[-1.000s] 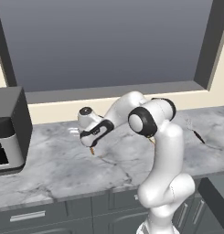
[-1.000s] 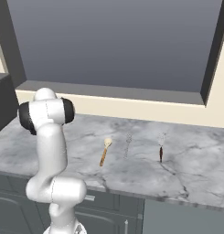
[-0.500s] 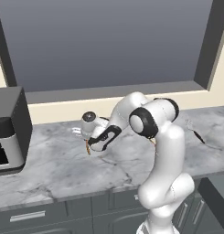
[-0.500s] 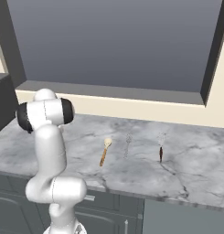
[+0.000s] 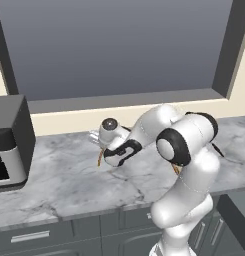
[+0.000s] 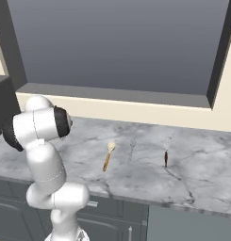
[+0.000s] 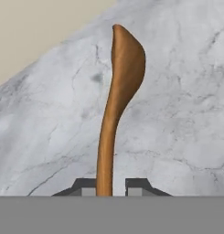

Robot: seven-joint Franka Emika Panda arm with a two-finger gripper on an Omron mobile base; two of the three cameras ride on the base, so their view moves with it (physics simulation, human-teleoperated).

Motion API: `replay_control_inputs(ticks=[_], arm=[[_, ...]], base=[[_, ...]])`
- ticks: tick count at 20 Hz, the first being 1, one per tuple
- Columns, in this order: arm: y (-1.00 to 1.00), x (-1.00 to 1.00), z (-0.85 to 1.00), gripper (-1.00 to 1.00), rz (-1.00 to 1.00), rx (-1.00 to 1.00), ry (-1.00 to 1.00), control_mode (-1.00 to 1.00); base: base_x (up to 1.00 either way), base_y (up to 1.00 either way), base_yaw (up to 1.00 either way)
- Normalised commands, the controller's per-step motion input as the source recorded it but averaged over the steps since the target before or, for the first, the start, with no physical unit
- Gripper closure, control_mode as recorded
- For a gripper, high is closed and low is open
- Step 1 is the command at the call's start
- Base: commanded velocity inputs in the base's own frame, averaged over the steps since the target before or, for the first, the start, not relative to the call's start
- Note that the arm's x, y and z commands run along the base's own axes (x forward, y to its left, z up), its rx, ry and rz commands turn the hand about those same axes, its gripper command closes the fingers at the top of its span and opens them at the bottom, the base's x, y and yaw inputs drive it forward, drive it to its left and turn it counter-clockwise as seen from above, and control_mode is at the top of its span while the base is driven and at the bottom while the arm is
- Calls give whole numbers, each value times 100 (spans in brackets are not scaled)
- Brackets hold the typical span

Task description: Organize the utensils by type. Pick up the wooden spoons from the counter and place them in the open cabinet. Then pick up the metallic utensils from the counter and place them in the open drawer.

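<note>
My gripper (image 7: 108,188) is shut on the handle of the all orange-brown wooden spoon (image 7: 119,105), whose bowl points away over the marble counter (image 7: 186,114). From the left base view, the gripper (image 5: 102,151) hangs low over the counter (image 5: 59,185) with the spoon (image 5: 99,159) sticking out below the hand. The second wooden spoon (image 6: 108,156), with a pale bowl, lies on the counter (image 6: 202,179). To its right lie a thin wire-like metallic utensil (image 6: 131,149) and another with a dark handle (image 6: 166,155). The open drawer (image 6: 187,223) juts out under the counter's edge. The cabinet is in view.
A black and white appliance (image 5: 9,145) stands on the counter at the far left. A large dark-framed window (image 5: 119,50) backs the counter. Lower cabinet fronts with a silver handle (image 5: 29,236) run below the edge.
The jaws have closed on the orange-brown spoon's handle. The hand has shifted a little to the right with the spoon in it. The other utensils have not moved.
</note>
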Motion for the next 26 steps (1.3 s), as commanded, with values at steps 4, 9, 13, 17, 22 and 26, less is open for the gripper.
replay_control_inputs(ticks=[4, 9, 13, 17, 22, 26], arm=[[-100, -3, 96, 100, -39, 35, -5, -100], [-98, -15, 81, 100, -38, 25, -7, -100], [-99, -52, 79, 100, -29, 6, 0, -100], [-97, -69, 88, 100, -26, 3, -1, -100], [-90, -93, 62, 100, -16, 25, 0, -100], [-59, -88, 5, 100, 0, 26, 1, -100]], base=[[0, 0, 0], [0, 0, 0], [0, 0, 0], [0, 0, 0], [0, 0, 0], [0, 0, 0]])
